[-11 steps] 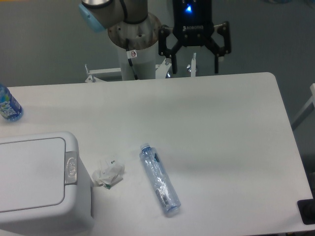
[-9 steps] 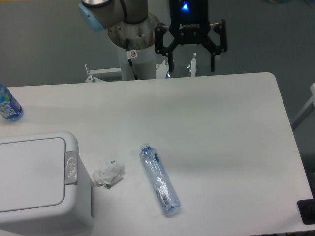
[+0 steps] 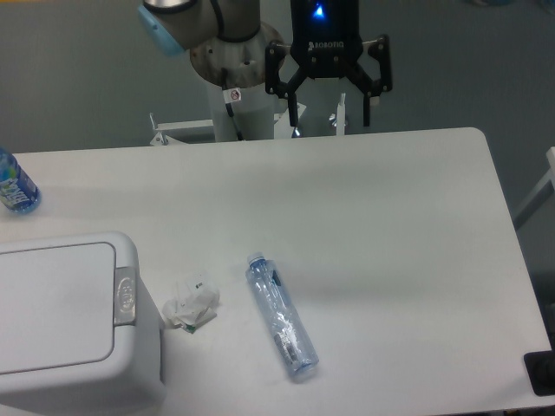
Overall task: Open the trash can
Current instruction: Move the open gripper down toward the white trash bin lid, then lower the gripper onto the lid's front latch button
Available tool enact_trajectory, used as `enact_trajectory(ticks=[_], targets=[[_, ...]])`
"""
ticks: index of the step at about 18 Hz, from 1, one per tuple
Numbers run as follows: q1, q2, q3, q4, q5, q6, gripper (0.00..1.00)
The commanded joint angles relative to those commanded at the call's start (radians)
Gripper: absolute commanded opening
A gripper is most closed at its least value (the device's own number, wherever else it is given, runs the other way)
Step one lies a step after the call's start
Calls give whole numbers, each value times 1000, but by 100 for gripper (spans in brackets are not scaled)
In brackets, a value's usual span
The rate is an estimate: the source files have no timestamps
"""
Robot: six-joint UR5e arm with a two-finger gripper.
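The trash can (image 3: 69, 321) is a boxy white bin at the table's front left corner, with its flat lid panel down. A small grey oval button (image 3: 125, 297) sits on its right rim. My gripper (image 3: 329, 117) hangs high above the table's far edge, near the arm's base, far from the bin. Its two black fingers are spread wide apart, with nothing between them.
A clear plastic bottle (image 3: 281, 315) lies on its side in the middle front of the table. A crumpled white paper (image 3: 192, 304) lies just right of the bin. A blue-labelled bottle (image 3: 15, 186) stands at the left edge. The arm's base (image 3: 234, 78) rises behind the table.
The gripper has shifted slightly to the left and a little upward in the view, still open. Nothing on the table has moved.
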State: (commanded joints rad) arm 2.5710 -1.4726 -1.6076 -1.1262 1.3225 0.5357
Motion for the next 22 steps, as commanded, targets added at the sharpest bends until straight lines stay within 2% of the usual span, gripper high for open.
enact_trajectory(ticks=[5,8,10,14,17,22], targets=[[-35,-55,-3,78,-34,-216,100],[-100,-113,15,140,-34,-256,100],[-126,-165,52,180,-34,-270,100],[-178,-248,123,206,-34,-434,100],[-227,-284,124,255,-42,-448,100],[-270,-302,123,258,-48,-474,100]])
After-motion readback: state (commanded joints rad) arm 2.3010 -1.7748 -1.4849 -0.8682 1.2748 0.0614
